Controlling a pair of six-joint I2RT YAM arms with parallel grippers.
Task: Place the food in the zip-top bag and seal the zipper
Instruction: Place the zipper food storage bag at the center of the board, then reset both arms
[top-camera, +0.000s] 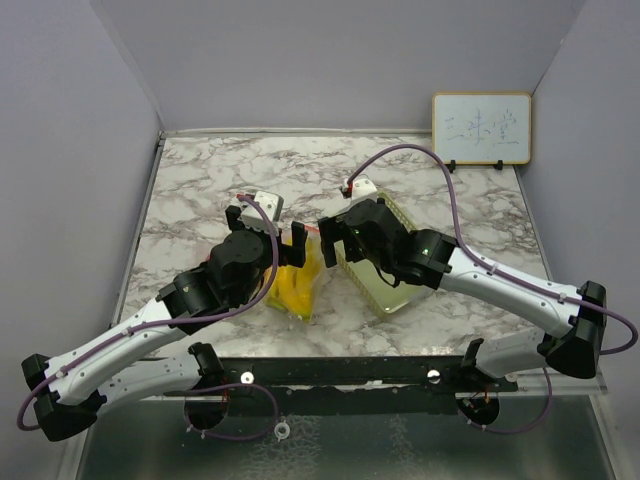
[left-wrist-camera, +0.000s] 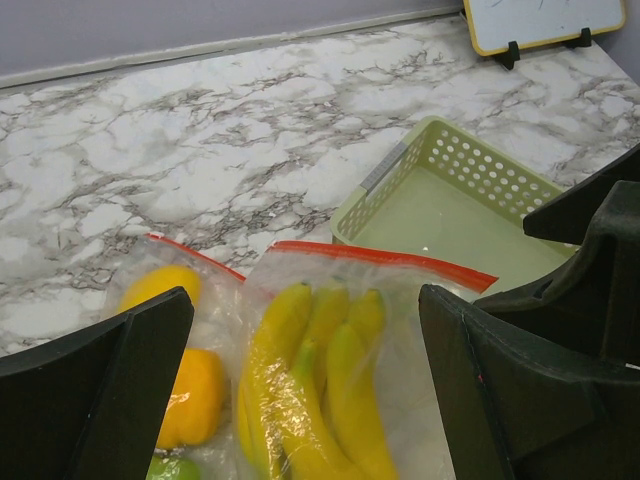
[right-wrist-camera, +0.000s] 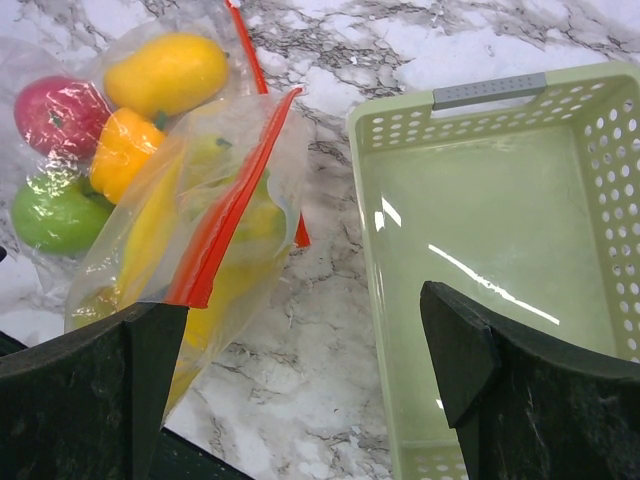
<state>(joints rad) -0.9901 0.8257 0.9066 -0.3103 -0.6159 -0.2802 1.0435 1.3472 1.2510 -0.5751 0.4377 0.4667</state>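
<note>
I am working over the marble bench (top-camera: 200, 190), where the pale green tray (right-wrist-camera: 490, 91) is sitting empty on the right. Just left of it the zip-top bag (left-wrist-camera: 405, 330) is lying flat with the bananas (left-wrist-camera: 340, 400) inside, so filling looks done. I am holding my left gripper (left-wrist-camera: 305, 300) and right gripper (right-wrist-camera: 300, 310) spread wide, grasping nothing, over the red-orange zipper (left-wrist-camera: 385, 258), probably ready to press it closed.

Behind the tray (left-wrist-camera: 440, 215) the desk (top-camera: 300, 175) lies bare to the back wall, save a whiteboard (top-camera: 481, 128) at the far right. Just beside the tray's left wall lies the zip-top bag (left-wrist-camera: 420, 320), with a second filled bag (right-wrist-camera: 60, 150) beyond it. The right arm (top-camera: 430, 258) crosses above the tray.
</note>
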